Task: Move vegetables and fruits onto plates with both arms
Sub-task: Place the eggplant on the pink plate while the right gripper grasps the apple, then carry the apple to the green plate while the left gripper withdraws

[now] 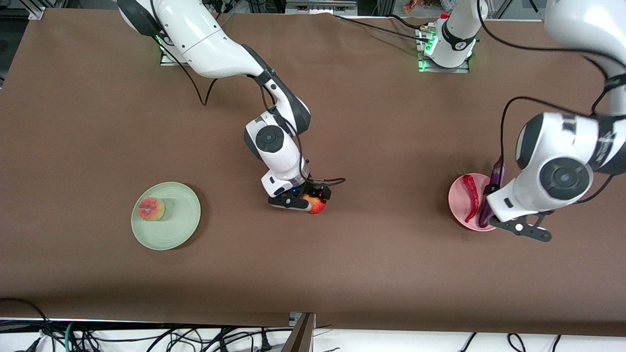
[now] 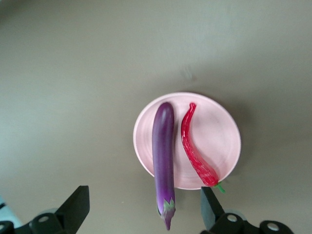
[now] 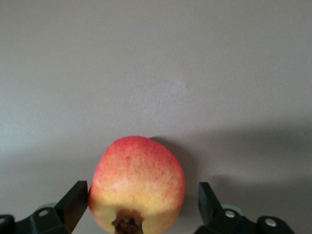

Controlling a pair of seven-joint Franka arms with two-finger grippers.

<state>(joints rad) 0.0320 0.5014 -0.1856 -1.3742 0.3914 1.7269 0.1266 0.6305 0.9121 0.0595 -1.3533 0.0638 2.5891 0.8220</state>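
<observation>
Red-yellow apple (image 3: 138,184) between right tool's (image 3: 139,207) spread fingers, ungripped, left tool (image 2: 141,207) wide open, empty, over eggplant (image 2: 164,157).

Right gripper (image 3: 139,207) jaws spread wide, flanking the apple (image 3: 137,183) on the table (image 3: 156,63).

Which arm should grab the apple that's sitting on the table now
Right. The right gripper is down around the apple with open jaws on either side. The left gripper hangs open over the pink plate holding the eggplant and chili pepper.
</observation>
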